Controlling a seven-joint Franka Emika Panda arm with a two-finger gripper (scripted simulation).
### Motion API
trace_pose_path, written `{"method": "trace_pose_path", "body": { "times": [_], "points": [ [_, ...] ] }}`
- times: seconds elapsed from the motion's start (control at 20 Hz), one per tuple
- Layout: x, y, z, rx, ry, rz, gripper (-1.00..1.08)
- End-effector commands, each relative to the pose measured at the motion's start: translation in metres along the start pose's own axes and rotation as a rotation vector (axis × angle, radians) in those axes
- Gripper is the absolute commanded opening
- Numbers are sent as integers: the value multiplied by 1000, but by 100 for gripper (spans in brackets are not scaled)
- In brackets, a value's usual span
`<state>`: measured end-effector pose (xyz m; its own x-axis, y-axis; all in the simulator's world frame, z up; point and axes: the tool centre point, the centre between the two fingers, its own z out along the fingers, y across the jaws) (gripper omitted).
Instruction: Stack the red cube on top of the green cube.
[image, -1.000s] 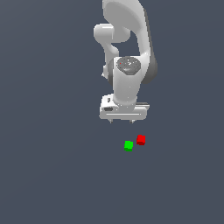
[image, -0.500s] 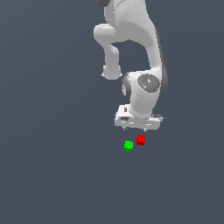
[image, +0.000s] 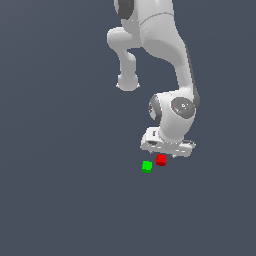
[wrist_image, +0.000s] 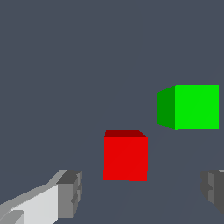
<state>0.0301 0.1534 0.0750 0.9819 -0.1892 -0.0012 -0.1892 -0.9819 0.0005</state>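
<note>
Exterior view first: the white arm (image: 165, 60) bends down from the top of the picture, and its gripper (image: 168, 150) hangs low over the flat grey floor (image: 60, 190); the red cube (image: 160, 160) sits on that floor just under the gripper's lower edge, and the green cube (image: 146, 166) sits just beside it, toward the exterior view's left and a little nearer the camera; from here I cannot tell whether the two cubes touch; both rest flat, neither on top of the other. Wrist view: the red cube (wrist_image: 125, 155) lies between the two fingers, one grey pad (wrist_image: 70, 193) on one side and the other pad (wrist_image: 213, 191) at the picture's far edge; the fingers are spread wide, with bare floor (wrist_image: 65, 65) showing between each pad and the cube, so nothing is pinched; the green cube (wrist_image: 190, 107) lies beyond the red one and off to its side, outside the line between the pads, with a gap of floor visible between the cubes.
</note>
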Motion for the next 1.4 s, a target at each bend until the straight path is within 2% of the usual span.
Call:
{"method": "trace_pose_path", "body": {
  "times": [0.0,0.35,0.85,1.1,1.15,1.35],
  "points": [
    [2,-4,3,0,1,10,100],
    [2,-5,7,0,0,10,100],
    [2,-7,50,0,1,14,100],
    [4,-7,55,1,1,15,100],
    [4,-7,55,1,1,15,-100],
    [4,-7,55,1,1,15,-100]
  ]
}}
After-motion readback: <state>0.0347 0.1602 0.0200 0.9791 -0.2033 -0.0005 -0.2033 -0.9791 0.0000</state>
